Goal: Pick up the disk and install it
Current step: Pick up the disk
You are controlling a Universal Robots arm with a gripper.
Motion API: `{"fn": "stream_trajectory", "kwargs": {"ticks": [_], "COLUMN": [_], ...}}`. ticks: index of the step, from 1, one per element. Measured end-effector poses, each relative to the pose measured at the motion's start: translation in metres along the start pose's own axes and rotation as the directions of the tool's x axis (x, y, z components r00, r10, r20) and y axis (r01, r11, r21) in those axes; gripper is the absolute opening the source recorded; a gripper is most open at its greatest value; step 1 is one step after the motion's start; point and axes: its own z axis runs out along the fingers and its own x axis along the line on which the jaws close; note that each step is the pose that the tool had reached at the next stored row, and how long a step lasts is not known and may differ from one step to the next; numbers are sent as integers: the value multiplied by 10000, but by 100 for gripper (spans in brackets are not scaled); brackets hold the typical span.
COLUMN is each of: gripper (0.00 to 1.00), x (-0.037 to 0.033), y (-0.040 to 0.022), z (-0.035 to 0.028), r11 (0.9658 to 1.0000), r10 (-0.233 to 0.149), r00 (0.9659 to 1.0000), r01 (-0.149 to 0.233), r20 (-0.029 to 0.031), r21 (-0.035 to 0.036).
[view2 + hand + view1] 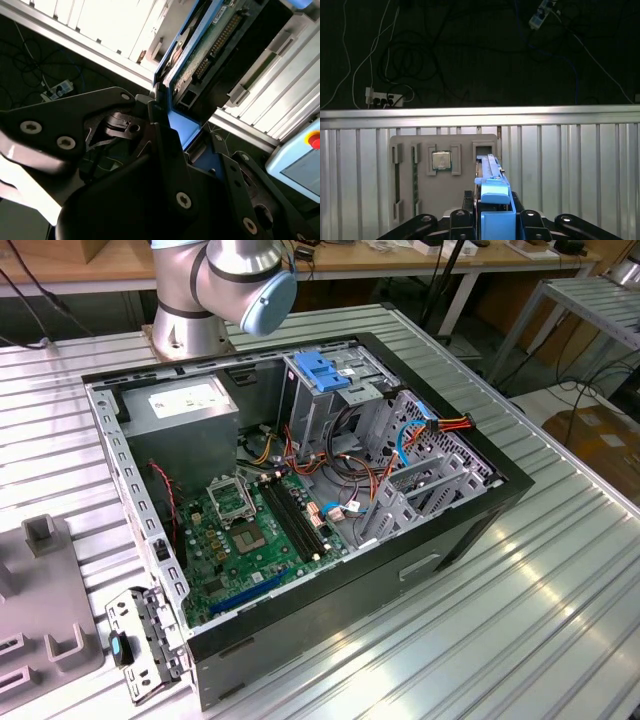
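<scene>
While black two-finger gripper (pixel 492 207) hangs over ribbed aluminium table (pixel 580 165), jaws pinch flat silver-grey metal disk with blue plastic side rails (pixel 492 177), one jaw either side. Disk stands on edge, green circuit-board face (pixel 212 47) exposed in second wrist view. Long axis runs straight out from wrist, far end toward grey slotted fixture tray (pixel 445 200) carrying square silver processor chip (pixel 441 161). Contact with tray: cannot tell. Open black computer case (pixel 350 620) with grey metal drive cage (pixel 320 410) in exterior view. Judgement: install not yet done.
</scene>
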Motion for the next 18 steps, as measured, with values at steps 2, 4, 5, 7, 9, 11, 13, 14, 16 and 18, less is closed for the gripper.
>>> {"fn": "stream_trajectory", "kwargs": {"ticks": [2,4,5,7,9,11,13,14,16,18], "gripper": [37,37,37,37,37,37,37,37,37,37], "x": [0,0,0,0,0,0,0,0,0,0], "y": [0,0,1,1,1,1,2,2,2,2], "z": [-23,-48,-70,-94,-136,-166,-195,-206,-226,-252], "r11": [10000,10000,10000,10000,10000,10000,10000,10000,10000,10000], "r10": [0,0,0,0,0,0,0,0,0,0], "r00": [10000,10000,10000,10000,10000,10000,10000,10000,10000,10000], "r01": [0,0,0,0,0,0,0,0,0,0], "r20": [-1,-1,-1,-1,-1,-1,-1,-1,-1,-1], "r21": [-1,0,0,0,0,-1,0,0,0,0]}}
